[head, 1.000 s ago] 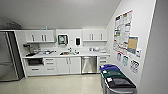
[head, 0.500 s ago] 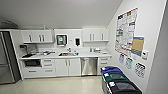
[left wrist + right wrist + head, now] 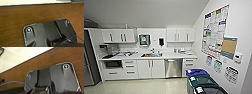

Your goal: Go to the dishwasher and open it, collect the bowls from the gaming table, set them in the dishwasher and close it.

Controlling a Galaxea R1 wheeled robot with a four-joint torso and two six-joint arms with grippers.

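The dishwasher (image 3: pixel 173 68) is a steel-fronted unit with a bar handle, set under the white counter just right of the sink. Its door stands closed. It lies straight ahead of me across a stretch of pale floor. The bowls and the gaming table are out of view. Both wrist views look down past the robot's dark plate onto a brown wood-grain tabletop, with the pale floor beyond one edge.
White cabinets (image 3: pixel 150 68) line the back wall, with a sink (image 3: pixel 151 54) on the counter and a dark fridge (image 3: pixel 87 62) at far left. A blue-lidded bin (image 3: pixel 197 73) and a green bin (image 3: pixel 204 81) stand along the right wall under posters (image 3: pixel 215 30).
The whole head picture has shifted slightly, so the camera has moved: the kitchen looks a little larger in view. Nothing in the room has moved.
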